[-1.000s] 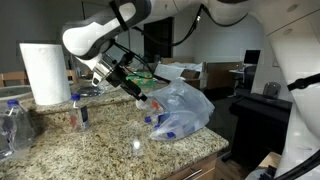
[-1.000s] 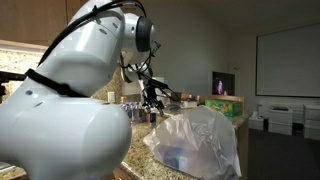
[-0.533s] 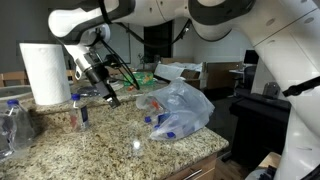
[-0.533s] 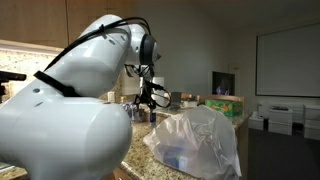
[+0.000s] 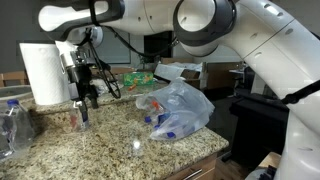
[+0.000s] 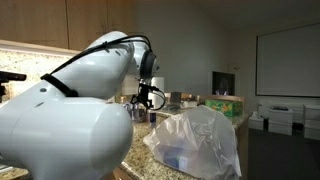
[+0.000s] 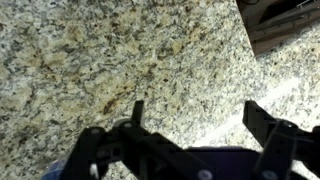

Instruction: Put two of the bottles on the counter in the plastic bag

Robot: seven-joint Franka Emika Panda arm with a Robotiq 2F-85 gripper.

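A small clear bottle (image 5: 78, 113) with a blue cap stands upright on the speckled granite counter (image 5: 120, 150). My gripper (image 5: 87, 97) hangs open right beside its top, pointing down. The wrist view shows only bare counter (image 7: 120, 50) between the spread fingers (image 7: 137, 113), with my gripper (image 7: 198, 118) holding nothing. The whitish plastic bag (image 5: 183, 108) lies to the right on the counter. Blue-capped, red-labelled bottle shapes show through its film. In an exterior view the bag (image 6: 197, 138) fills the foreground and my gripper (image 6: 144, 100) is far behind it.
A tall white paper towel roll (image 5: 45, 72) stands just behind the small bottle. A big clear ribbed bottle (image 5: 13, 125) sits at the counter's left end. Boxes and clutter (image 5: 170, 72) lie behind the bag. The counter's front edge (image 5: 190, 165) runs close to the bag.
The arm has swung away from the bag and along the counter to the small bottle by the paper towel roll. The jaws stayed open and empty throughout.
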